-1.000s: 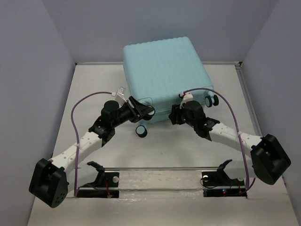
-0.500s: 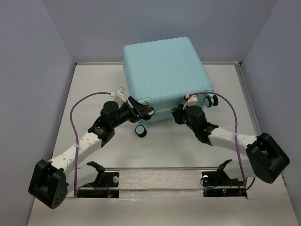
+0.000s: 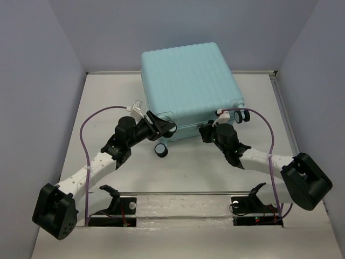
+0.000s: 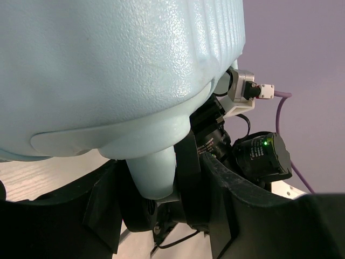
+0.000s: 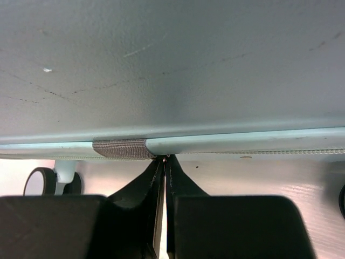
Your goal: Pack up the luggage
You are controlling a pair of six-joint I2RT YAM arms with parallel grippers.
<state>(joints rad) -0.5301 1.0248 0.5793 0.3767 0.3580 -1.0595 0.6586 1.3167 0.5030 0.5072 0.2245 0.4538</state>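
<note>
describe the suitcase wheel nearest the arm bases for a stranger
Find the large pale mint-blue ribbed hard-shell suitcase on the table. Off its near edge, on the left arm's side, stands a small black spinner wheel with a pale round centre. It shows a single round face, unlike the paired wheels at the right corner.

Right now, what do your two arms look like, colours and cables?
Both the left arm and right arm have white links between chunky black joint housings. A purple cable loops along each. The left end effector and right end effector have black fingers; no markings are legible.
</note>
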